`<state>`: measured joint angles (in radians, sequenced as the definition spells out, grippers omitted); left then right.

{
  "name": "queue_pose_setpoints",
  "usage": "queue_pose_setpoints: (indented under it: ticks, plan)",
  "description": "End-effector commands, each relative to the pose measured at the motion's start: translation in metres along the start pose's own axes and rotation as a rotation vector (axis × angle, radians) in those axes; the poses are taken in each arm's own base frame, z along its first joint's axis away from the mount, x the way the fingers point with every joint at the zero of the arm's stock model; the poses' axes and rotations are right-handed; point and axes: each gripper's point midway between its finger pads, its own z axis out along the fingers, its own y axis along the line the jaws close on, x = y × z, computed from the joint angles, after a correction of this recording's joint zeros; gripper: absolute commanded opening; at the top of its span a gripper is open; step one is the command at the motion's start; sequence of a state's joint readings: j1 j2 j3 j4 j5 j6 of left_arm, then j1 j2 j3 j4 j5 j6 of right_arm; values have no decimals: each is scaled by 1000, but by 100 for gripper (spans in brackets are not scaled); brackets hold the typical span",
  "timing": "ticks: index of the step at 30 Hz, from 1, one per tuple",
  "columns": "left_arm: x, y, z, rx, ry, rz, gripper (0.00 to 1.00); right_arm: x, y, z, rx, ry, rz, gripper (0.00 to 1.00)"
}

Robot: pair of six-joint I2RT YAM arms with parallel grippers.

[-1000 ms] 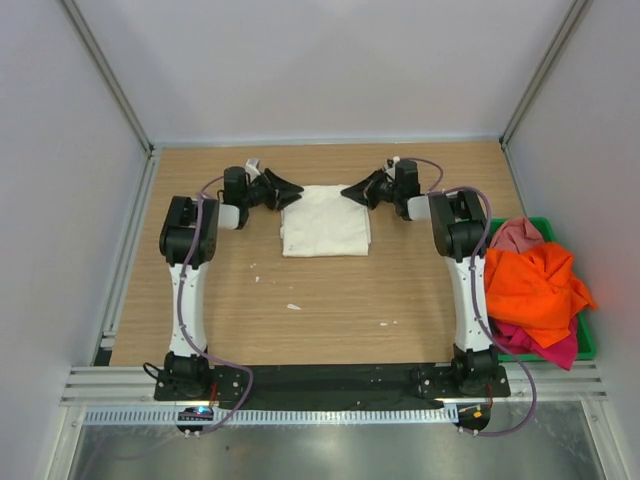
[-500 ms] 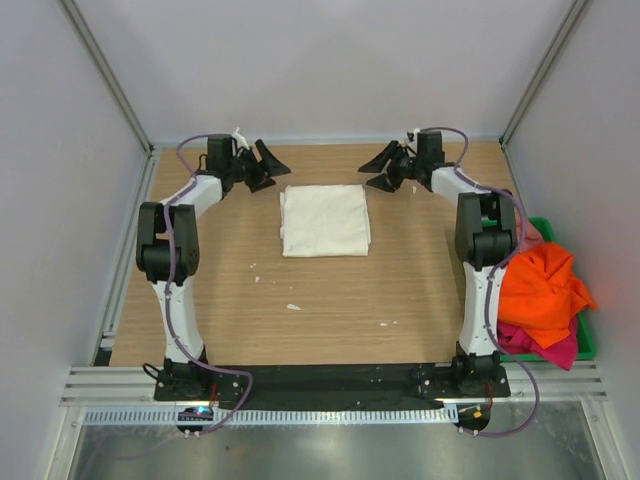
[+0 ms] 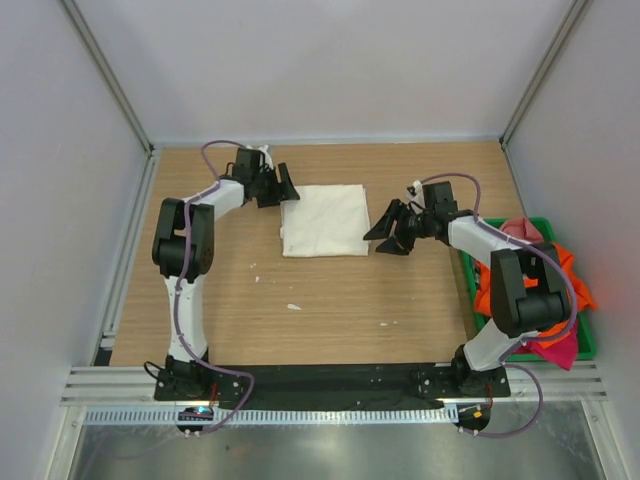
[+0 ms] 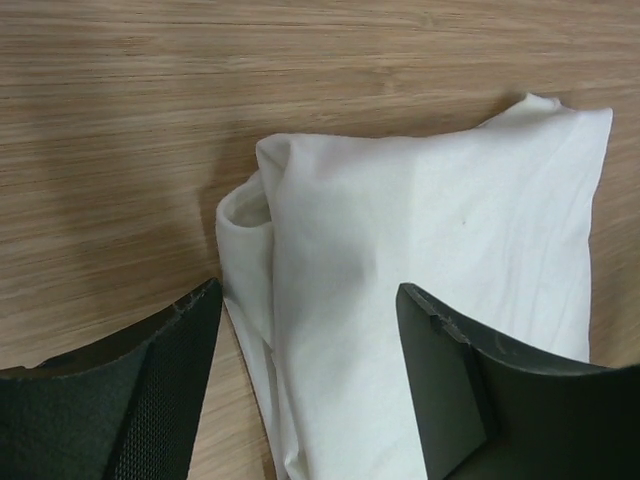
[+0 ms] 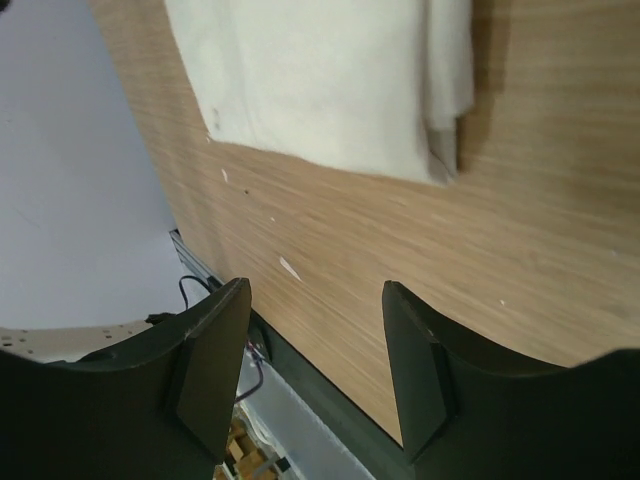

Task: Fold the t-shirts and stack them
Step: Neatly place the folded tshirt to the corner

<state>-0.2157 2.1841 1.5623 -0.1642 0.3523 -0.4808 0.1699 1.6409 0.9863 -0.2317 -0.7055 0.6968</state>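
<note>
A cream-white t-shirt (image 3: 323,220) lies folded into a flat rectangle on the wooden table, toward the back. My left gripper (image 3: 284,188) hovers open over its far left corner. In the left wrist view, the cloth (image 4: 440,250) shows between and beyond the spread left gripper (image 4: 310,290), with nothing pinched. My right gripper (image 3: 386,236) stands open just off the shirt's right edge, near its front corner. In the right wrist view, the right gripper (image 5: 315,290) frames bare wood and the table's front edge, with the shirt (image 5: 330,80) farther off. Orange (image 3: 572,290), pink (image 3: 513,232) and magenta (image 3: 560,350) t-shirts are heaped at the right.
The green plastic bin (image 3: 586,342) holding the coloured heap stands at the table's right edge, beside the right arm. Small white scraps (image 3: 293,306) lie on the wood in front of the folded shirt. Grey walls close in the table on three sides.
Both grippers left the shirt's far corners and swung toward the back edge. The left has returned to the far left corner; the right has come forward beside the shirt's right edge.
</note>
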Motion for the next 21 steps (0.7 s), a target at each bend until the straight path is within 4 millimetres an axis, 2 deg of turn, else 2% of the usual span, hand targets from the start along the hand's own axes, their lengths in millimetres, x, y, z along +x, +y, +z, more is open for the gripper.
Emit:
queue_pose_setpoints:
  ticks: [1,5,10,12,13,15,16,19,21]
  plan:
    - [0,10,1,-62,-9,46,71,13,-4,-14,8,-28,-52,61]
    - [13,7,5,-74,11,56,64,26,-9,-19,11,-19,-54,61]
    - [20,7,11,-80,15,11,52,28,-9,-23,25,-11,-82,61]
    - [18,4,13,-67,5,-11,41,30,-8,-25,24,-7,-91,61]
    - [14,3,15,-63,-7,-18,30,30,-7,-26,22,-5,-91,61]
    - [10,3,16,-69,-28,-32,17,34,-9,-27,19,0,-87,61]
    - [6,6,16,-92,-45,-37,0,35,-8,-28,17,2,-92,61]
    - [-4,9,14,-86,-75,-78,0,46,-16,-28,25,24,-79,61]
    - [-12,18,10,-86,-93,-112,0,50,-19,-28,28,34,-81,61]
